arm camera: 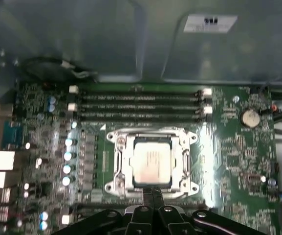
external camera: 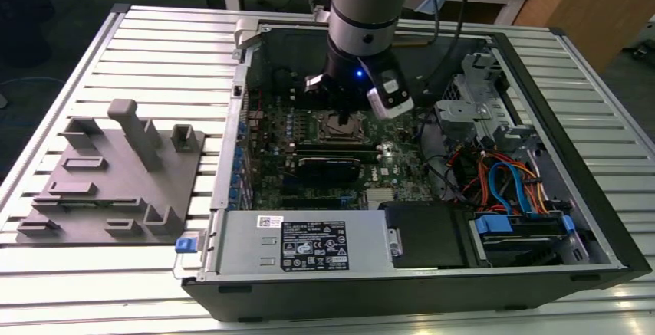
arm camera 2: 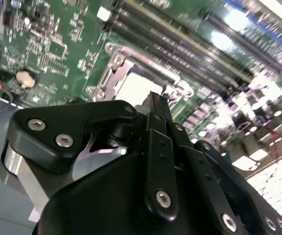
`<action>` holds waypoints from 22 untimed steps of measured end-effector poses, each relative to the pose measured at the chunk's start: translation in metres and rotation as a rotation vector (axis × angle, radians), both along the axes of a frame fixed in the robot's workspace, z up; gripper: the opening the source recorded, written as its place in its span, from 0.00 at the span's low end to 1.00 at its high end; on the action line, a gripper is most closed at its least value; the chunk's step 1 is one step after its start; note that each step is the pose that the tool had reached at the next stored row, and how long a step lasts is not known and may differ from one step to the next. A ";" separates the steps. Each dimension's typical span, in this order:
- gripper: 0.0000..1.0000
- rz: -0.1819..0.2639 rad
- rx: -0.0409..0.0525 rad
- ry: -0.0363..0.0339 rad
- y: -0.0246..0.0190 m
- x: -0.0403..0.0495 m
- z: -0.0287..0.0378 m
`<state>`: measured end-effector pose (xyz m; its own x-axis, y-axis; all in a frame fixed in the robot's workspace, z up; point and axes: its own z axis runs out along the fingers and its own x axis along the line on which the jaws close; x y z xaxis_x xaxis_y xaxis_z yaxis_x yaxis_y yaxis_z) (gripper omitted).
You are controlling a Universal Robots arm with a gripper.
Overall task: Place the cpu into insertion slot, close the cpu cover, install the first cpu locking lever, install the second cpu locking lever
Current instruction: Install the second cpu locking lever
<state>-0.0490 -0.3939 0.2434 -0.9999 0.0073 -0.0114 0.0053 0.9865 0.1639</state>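
Cpu (arm camera: 151,164) lies flat in the insertion slot (arm camera: 124,168) mid-motherboard (arm camera: 228,147), the cpu cover (arm camera: 184,149) framing it; light, stiff, fragile underneath, best held by its edges; gripper (arm camera: 153,193) hangs just beside the socket's edge, fingers pressed together, holding nothing.

Cpu (arm camera: 151,163): dull, pale silver metal top, matt. Cpu cover (arm camera: 184,157): bright, shiny metal frame. Circuit board (arm camera: 228,147): glossy green, glare caught at 3 o'clock of the socket. Gripper (arm camera: 153,196): smooth black links, faintly sheened. Table (external camera: 153,51): ribbed, brushed light metal.
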 end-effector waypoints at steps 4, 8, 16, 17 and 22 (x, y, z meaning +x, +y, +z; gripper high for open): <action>0.11 0.000 0.0027 -0.0001 -0.0117 -0.0012 -0.0008; 0.11 0.000 0.0074 -0.0001 -0.0160 -0.0068 -0.0031; 0.11 0.000 0.0183 0.0000 -0.0174 -0.0186 -0.0106; 0.11 0.000 0.0197 0.0001 -0.0180 -0.0190 -0.0117; 0.11 0.000 0.0428 0.0000 -0.0261 -0.0195 -0.0158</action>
